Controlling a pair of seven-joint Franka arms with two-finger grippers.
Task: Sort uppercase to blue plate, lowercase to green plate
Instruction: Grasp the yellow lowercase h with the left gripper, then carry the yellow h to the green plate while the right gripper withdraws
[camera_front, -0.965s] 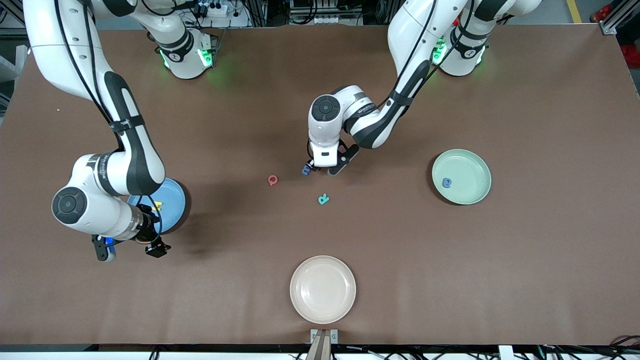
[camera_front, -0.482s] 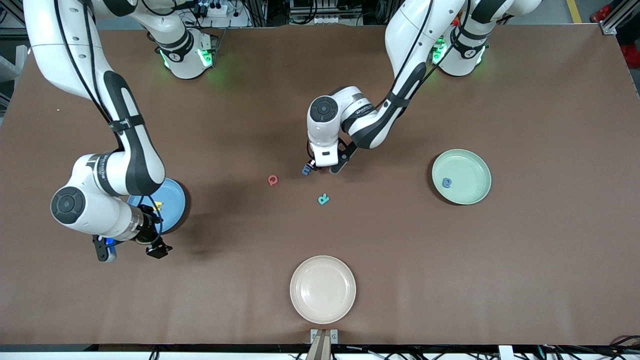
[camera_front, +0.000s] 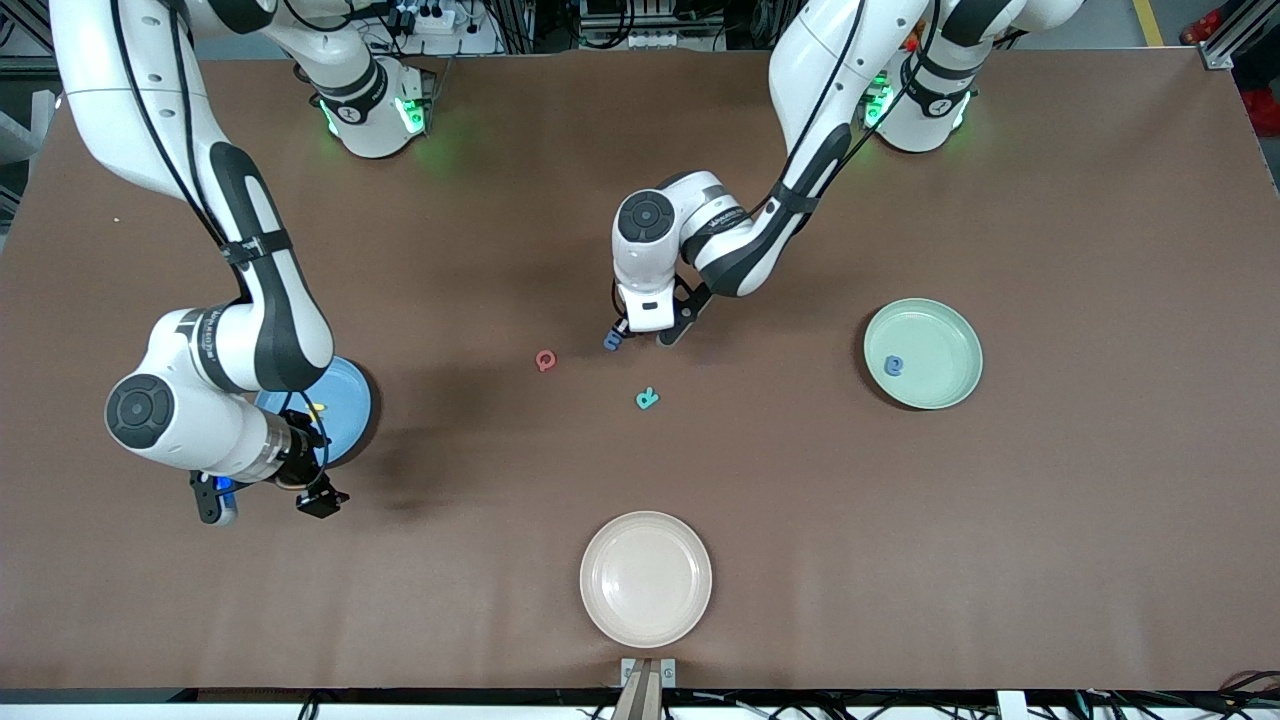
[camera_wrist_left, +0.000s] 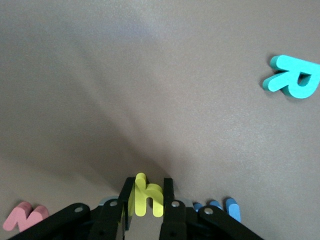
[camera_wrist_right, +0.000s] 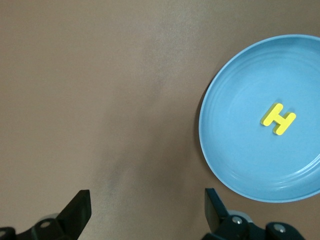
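left claw (camera_wrist_left: 147, 200) grips yellow h (camera_wrist_left: 145, 196) | neighbouring letters half hidden

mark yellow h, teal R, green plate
yellow h (camera_wrist_left: 145, 200), left wrist view, on its stem.
teal R (camera_front: 647, 399), front view, its middle.
green plate (camera_front: 940, 325), front view, bare rim.

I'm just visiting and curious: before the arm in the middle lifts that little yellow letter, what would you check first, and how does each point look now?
1. Left end effector shut on the yellow h: ok.
2. The h is lowercase, so it goes to the green plate: ok.
3. Green plate has room; only one blue letter lies in it: ok.
4. Neighbours right beside the grip, a pink letter and a blue one, might get dragged: cannot tell.
5. Teal R lies apart from the grip: ok.
6. Right end effector open, waiting by the blue plate, which holds the yellow H: ok.
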